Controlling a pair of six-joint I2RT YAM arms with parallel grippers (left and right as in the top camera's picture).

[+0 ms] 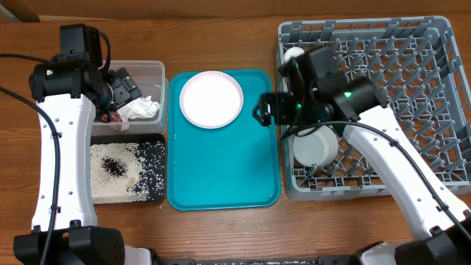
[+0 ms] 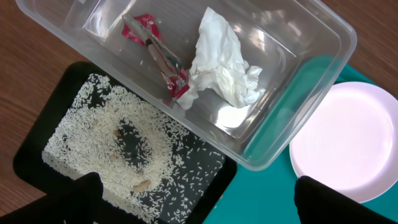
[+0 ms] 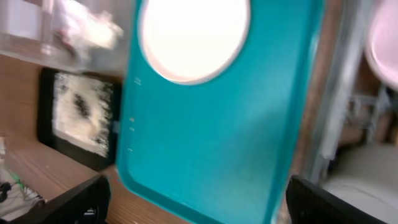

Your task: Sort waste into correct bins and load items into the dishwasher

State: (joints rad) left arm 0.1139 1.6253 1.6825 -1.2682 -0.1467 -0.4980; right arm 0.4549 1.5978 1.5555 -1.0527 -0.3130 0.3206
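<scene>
White plate (image 1: 211,99), teal tray (image 1: 221,173), red wrapper (image 2: 155,53), white napkin (image 2: 221,62), grey rack (image 1: 412,81), black tray (image 2: 34,146).

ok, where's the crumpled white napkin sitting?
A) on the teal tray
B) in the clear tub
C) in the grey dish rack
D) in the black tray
B: the crumpled napkin lies inside the clear tub beside the red wrapper, while the black tray next to it holds rice.
</scene>
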